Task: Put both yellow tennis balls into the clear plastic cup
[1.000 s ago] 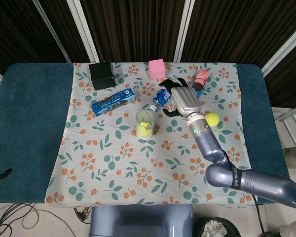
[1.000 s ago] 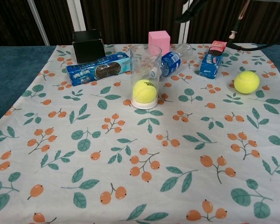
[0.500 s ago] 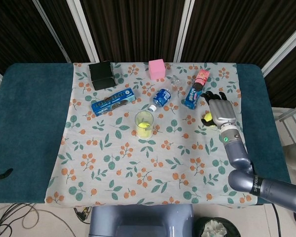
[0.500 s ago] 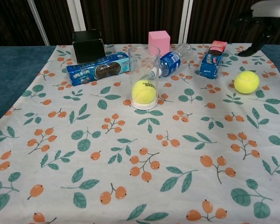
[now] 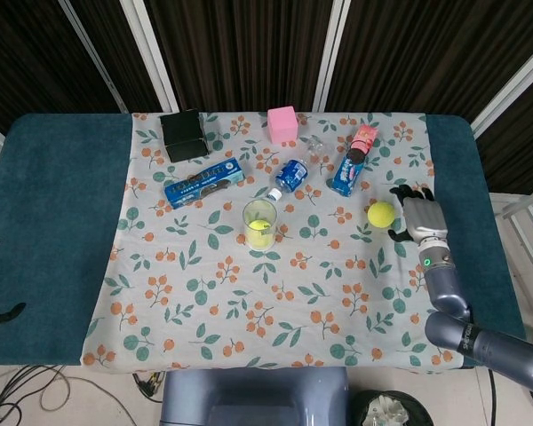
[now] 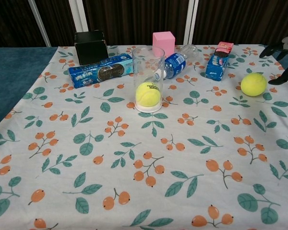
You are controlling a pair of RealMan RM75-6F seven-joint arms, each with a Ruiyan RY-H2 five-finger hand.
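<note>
One tennis ball [image 6: 148, 93] sits in the clear plastic cup [image 6: 149, 76]. The right hand [image 5: 424, 218], fingers spread and empty, moves beside the other tennis ball [image 5: 381, 213] to grab it.

1. Loose tennis ball [image 5: 381, 213] lay on open cloth; right hand [image 5: 424, 217] just beside it, fingers spread, nothing between them.
2. Clear plastic cup [image 5: 259, 223] stood upright, mouth unobstructed from above.
3. Behind the cup: water bottle [image 5: 293, 173] lying near its rim, blue cookie box [image 5: 203, 183] to one side.
4. Snack pack [image 5: 354, 160] lay behind the ball.
5. Cloth between ball and cup bare.
</note>
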